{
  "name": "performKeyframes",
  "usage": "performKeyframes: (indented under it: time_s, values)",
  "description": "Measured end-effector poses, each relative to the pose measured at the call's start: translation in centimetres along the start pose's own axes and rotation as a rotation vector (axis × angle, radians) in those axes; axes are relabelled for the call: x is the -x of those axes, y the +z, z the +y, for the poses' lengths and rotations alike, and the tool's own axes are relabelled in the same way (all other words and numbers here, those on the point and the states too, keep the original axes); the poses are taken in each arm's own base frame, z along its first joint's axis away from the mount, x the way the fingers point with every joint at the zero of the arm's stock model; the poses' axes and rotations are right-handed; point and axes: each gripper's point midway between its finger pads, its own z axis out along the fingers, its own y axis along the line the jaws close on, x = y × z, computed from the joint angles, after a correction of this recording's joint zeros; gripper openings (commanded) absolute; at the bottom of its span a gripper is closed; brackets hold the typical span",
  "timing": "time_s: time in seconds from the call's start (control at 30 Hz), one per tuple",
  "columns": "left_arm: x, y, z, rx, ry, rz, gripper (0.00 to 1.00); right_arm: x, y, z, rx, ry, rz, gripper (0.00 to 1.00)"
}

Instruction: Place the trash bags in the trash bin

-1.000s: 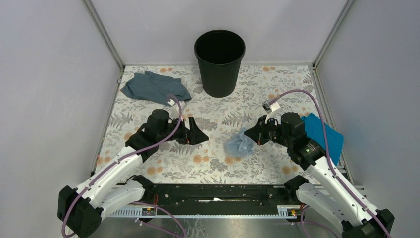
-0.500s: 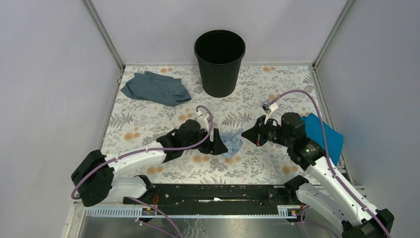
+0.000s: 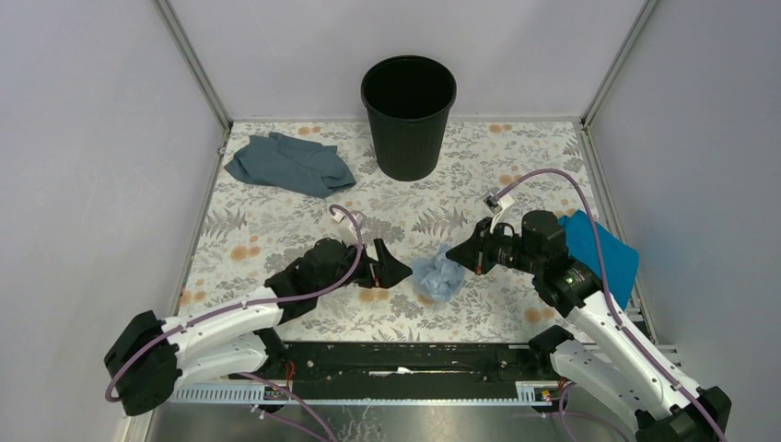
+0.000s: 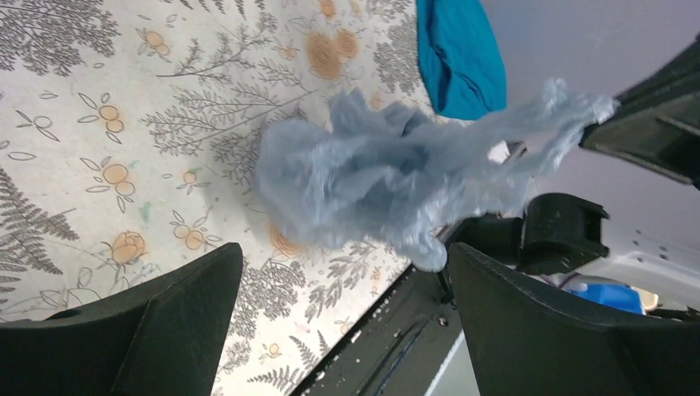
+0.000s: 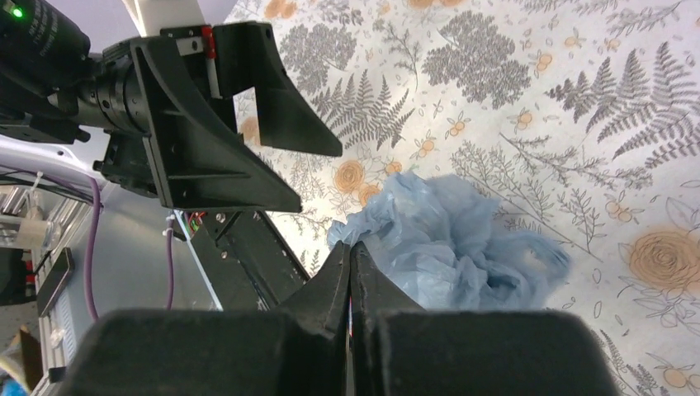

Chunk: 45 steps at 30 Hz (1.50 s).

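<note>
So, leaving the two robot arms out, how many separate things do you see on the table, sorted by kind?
Bin: 1
Plastic bag: 1
Cloth-like pieces: 2, the dark grey-blue piece and the bright blue piece
Total: 4

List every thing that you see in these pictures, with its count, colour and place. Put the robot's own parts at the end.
table: one, white top with grey ferns and orange flowers, under everything
trash bag: one, pale blue, crumpled, in the middle of the table between the two grippers
trash bin: one, black, upright, at the middle of the far edge
cloth: one, dark grey-blue, crumpled, far left corner
folded piece: one, bright blue, right edge
left gripper: one, black, open, just left of the trash bag
right gripper: one, black, shut on a corner of the trash bag
</note>
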Motion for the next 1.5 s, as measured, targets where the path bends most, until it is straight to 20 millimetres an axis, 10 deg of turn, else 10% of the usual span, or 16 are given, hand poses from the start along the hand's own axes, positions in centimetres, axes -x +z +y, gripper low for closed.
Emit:
performKeyframes:
  time_s: [0.17,0.53,0.7,0.97,1.5]
  values:
    - [0.1,2.2,1.1,0.065,0.003,0.031,0.84,-1.3,0.5,-0.3,0.013,0.026,0.044,0.00]
    - [-2.1,5.8,5.0,0.172,0.039,0.126,0.00,-1.3,0.4,-0.2,0.020,0.024,0.043,0.00]
    - [0.0,5.1,6.5,0.214,0.037,0.079,0.00,-1.5,-0.3,-1.1,-0.050,0.018,0.032,0.00]
    - [6.3,-2.0,10.1,0.287,-0.029,-0.176,0.00,1.4,-4.2,-3.2,-0.266,-0.019,-0.195,0.00]
    - [4.5,-5.8,13.7,0.355,-0.124,-0.182,0.00,3.1,-9.5,-8.0,-0.606,0.041,-0.439,0.00]
